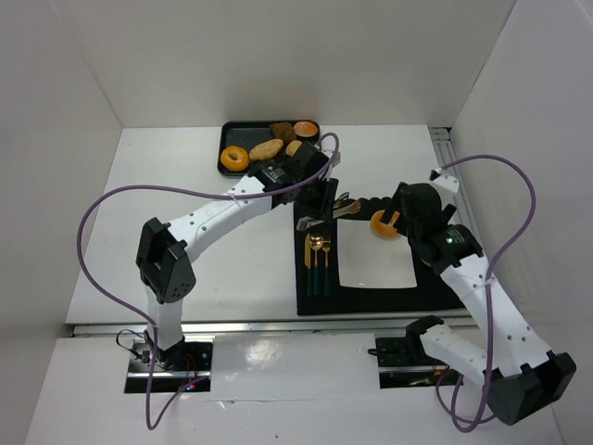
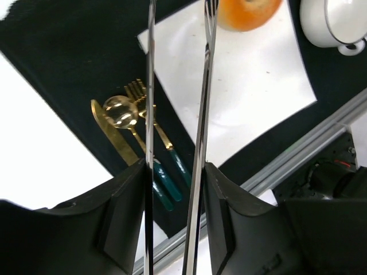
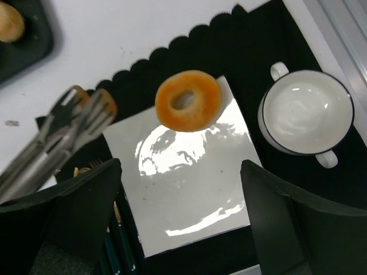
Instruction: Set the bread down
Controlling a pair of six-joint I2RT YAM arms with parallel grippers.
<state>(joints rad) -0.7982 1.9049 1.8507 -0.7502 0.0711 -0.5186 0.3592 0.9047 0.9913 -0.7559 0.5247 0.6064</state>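
Note:
An orange ring-shaped bread lies at the far right corner of the white square plate. It shows in the right wrist view and at the top of the left wrist view. My left gripper is shut on metal tongs. The tong arms stand apart and empty, just left of the plate's far edge. My right gripper is wide open and empty above the plate, near the bread.
A black tray at the back holds another ring bread, a long roll and other pieces. A white two-handled bowl stands right of the plate. Gold cutlery lies left of the plate on the black placemat.

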